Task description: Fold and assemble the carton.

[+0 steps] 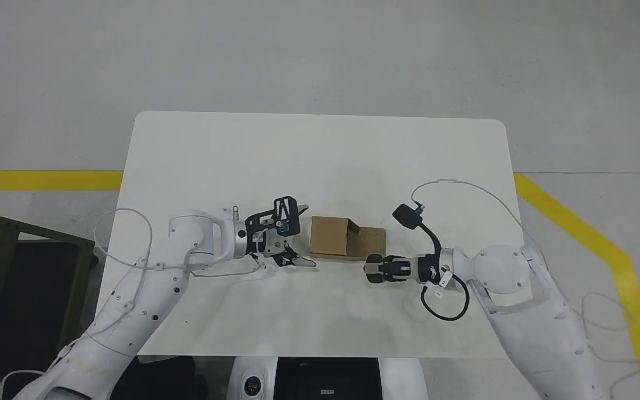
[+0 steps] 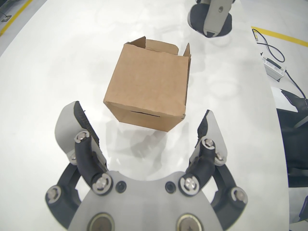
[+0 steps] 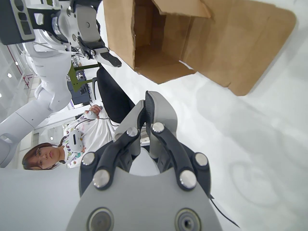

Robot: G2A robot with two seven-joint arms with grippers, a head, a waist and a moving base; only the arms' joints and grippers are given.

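Note:
A small brown carton (image 1: 333, 236) lies on its side in the middle of the white table (image 1: 200, 160). Its closed bottom faces my left gripper (image 2: 144, 118), which stands open just short of it, touching nothing. The carton (image 2: 149, 85) has its open end turned to the other arm. In the right wrist view the carton (image 3: 168, 32) shows a hollow inside, with its flaps spread and one long flap flat on the table. My right gripper (image 3: 146, 97) is shut with nothing in it, a short way from that open end; the top view shows the right gripper (image 1: 372, 270) beside the long flap.
The white table has free room all around the carton. A small grey box with a cable (image 2: 274, 68) lies on the floor past the table edge. Yellow floor lines (image 1: 60, 180) run beside the table.

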